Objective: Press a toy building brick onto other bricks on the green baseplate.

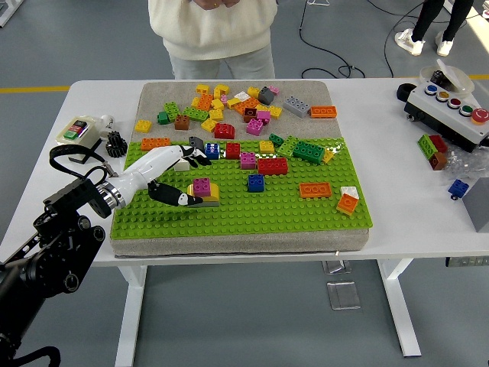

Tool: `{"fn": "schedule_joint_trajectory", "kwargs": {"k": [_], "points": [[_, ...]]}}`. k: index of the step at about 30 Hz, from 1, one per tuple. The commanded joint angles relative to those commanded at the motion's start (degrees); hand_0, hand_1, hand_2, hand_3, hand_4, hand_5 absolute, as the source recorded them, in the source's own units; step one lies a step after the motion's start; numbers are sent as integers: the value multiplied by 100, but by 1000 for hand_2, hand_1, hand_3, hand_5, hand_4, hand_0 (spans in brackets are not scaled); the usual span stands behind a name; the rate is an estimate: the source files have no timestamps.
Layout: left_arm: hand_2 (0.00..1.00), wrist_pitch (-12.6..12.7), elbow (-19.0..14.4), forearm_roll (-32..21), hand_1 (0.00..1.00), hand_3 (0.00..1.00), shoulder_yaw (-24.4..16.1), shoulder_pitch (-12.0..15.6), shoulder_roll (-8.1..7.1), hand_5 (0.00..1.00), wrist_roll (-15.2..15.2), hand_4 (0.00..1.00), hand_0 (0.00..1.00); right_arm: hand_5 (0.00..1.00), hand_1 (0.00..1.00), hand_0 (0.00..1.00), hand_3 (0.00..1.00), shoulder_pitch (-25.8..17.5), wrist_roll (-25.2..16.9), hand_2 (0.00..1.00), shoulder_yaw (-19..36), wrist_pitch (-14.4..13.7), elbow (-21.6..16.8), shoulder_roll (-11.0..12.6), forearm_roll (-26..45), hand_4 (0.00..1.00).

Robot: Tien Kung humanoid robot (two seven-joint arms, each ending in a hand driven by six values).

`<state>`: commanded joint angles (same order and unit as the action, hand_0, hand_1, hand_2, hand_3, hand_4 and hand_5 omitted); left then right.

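1. The green baseplate [229,214] lies on a grey pad on the white desk [397,222], near edge toward the robot, within reach of the left arm.
2. The task's brick, a magenta brick [202,186], sits on top of a yellow brick [208,195] on the left part of the baseplate. It looks level; whether it is fully seated cannot be told.
3. The left robot hand [180,182] comes in from the left with a white palm and black fingers. The thumb lies low along the plate and touches or nearly touches the yellow brick's near left side. The upper fingers [200,161] stretch out beyond the stack, toward a blue brick [212,151].
4. Fingers are spread around the stack, holding nothing; judged as bracketing it to press or steady.
5. The right arm is out of view.
6. Loose bricks [229,107] are heaped on the pad behind the baseplate, presumably as supply.
7. A person [214,30] stands at the far side, hands held at the chest, clear of the desk.
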<state>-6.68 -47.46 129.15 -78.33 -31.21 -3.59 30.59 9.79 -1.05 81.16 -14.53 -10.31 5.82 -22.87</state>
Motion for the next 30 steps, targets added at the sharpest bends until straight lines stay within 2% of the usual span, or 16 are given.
{"fn": "schedule_joint_trajectory", "kwargs": {"k": [30], "points": [[705,17,110,-29,660,678,4,-68,-3,134,-5,958,734,498,655,737,594,-11,0,704,-50,-20,0,-16,-11,917]]}}
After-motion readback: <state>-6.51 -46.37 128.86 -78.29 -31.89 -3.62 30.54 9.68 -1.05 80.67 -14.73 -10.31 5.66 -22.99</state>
